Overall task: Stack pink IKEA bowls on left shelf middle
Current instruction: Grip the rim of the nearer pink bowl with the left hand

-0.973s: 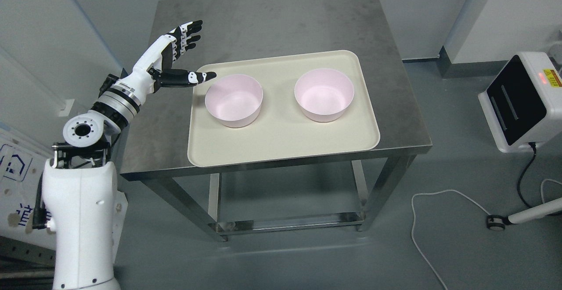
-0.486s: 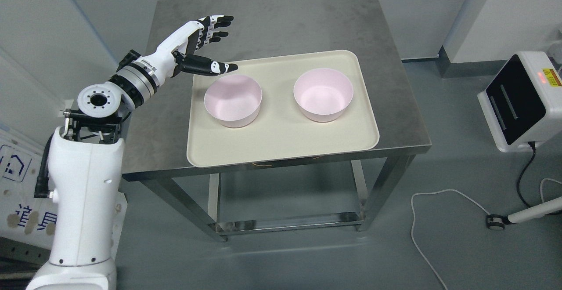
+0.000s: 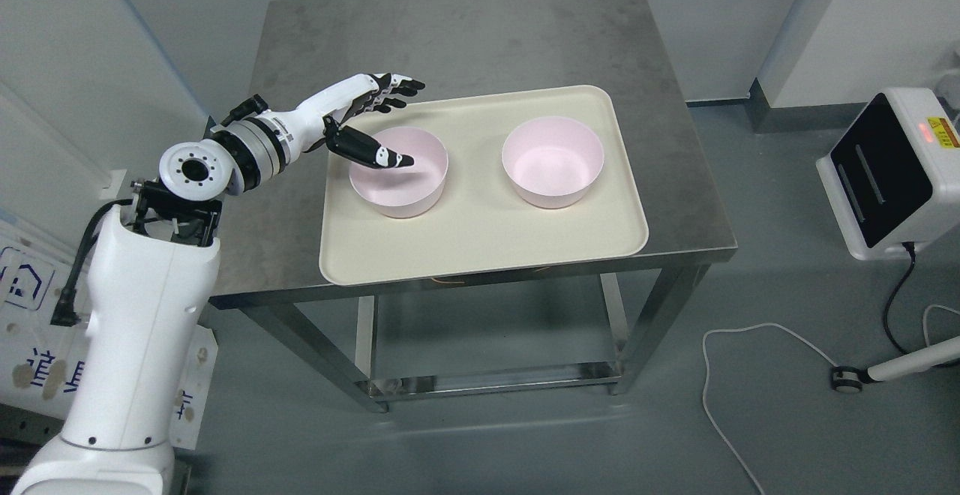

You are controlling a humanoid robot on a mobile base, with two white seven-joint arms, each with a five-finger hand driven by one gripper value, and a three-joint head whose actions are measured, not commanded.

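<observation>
Two pink bowls stand upright and apart on a cream tray (image 3: pixel 480 251): the left bowl (image 3: pixel 409 187) and the right bowl (image 3: pixel 553 163). My left hand (image 3: pixel 390 120) is open over the far-left rim of the left bowl. Its thumb (image 3: pixel 373 151) reaches over the bowl's inside, while the other fingers (image 3: pixel 394 90) stretch out beyond the bowl's far rim. Nothing is held. The right arm is out of the picture.
The tray lies on a steel table (image 3: pixel 465 37) with a lower shelf rail (image 3: pixel 487 379). A white device (image 3: pixel 892 172) stands on the floor at the right, with cables (image 3: pixel 720 375) trailing across the floor. A wall runs along the left.
The left hand has swung right and down from above the table's left part to the left bowl, the thumb now over the bowl's inside. The bowls have stayed where they were.
</observation>
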